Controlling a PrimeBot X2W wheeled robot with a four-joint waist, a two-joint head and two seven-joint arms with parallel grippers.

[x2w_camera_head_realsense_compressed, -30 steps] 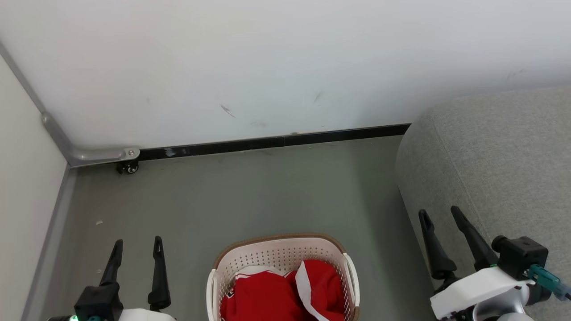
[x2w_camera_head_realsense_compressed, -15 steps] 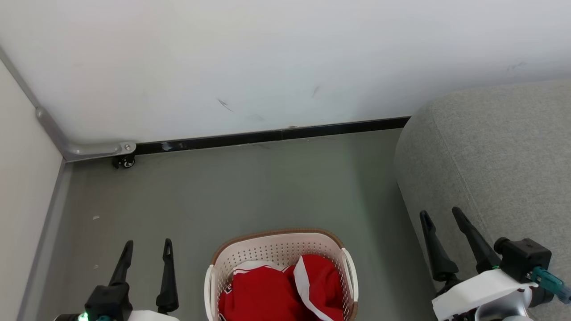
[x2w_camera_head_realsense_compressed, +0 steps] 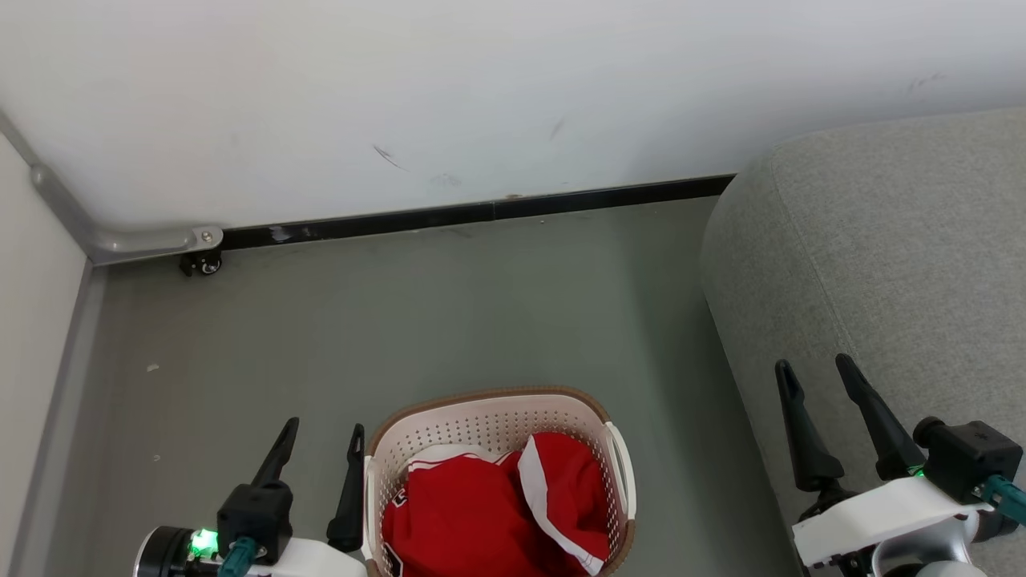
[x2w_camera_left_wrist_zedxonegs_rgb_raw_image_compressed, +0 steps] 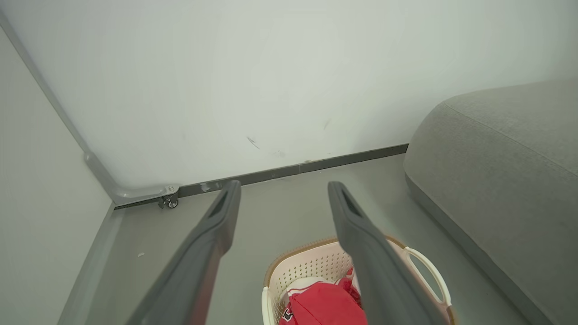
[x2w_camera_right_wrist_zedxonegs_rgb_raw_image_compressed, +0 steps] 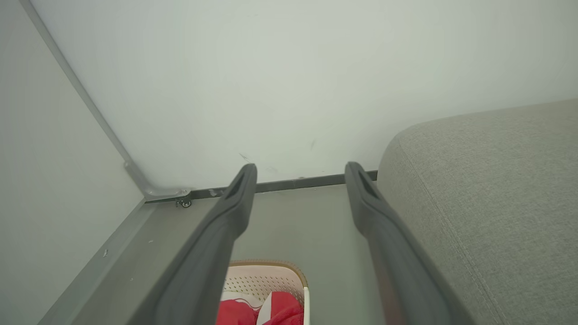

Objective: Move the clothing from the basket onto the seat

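Nothing is moved yet: the clothing lies in the basket, none on the seat; the left end effector and the right end effector are open, empty.

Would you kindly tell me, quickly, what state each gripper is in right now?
Left gripper: open, fingers spread, holding nothing.
Right gripper: open, fingers spread, holding nothing.

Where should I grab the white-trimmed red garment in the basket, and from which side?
Pinch the white-trimmed garment at the raised fold along its white trim, which humps up at the basket's right side, seemingly over the other red piece. Come down from above: the basket's walls close off every side. The open left claw, beside the rim, looks nearest.
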